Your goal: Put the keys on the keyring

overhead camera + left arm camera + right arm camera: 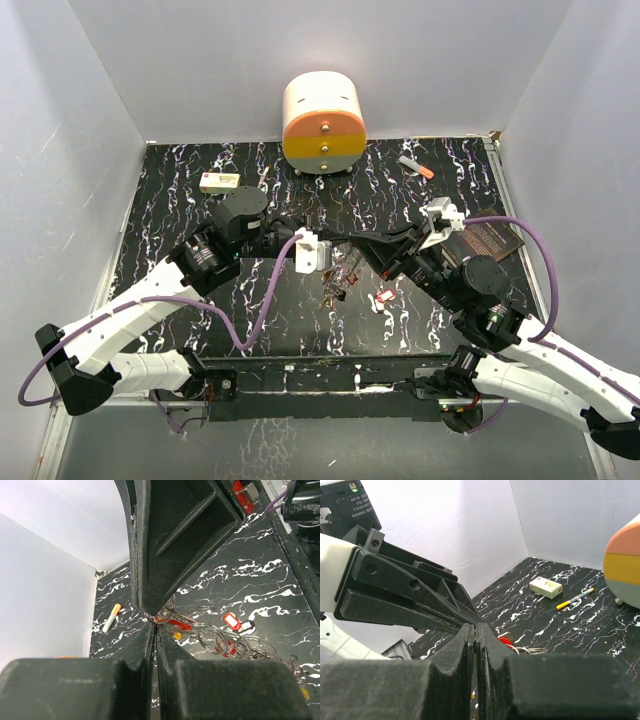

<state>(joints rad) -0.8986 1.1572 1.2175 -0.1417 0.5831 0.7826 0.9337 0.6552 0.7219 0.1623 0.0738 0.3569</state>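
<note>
Both jaws clamped shut, left gripper (154, 622) and right gripper (475, 628) tip to tip well above mid-table. Keys (345, 279) hang in loose bunch right below, keyring (170, 609) at tips

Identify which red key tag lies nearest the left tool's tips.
The red tag right at the tips of the left tool, beside the yellow one. The windowed red tag lies farther out among the wire rings.
</note>
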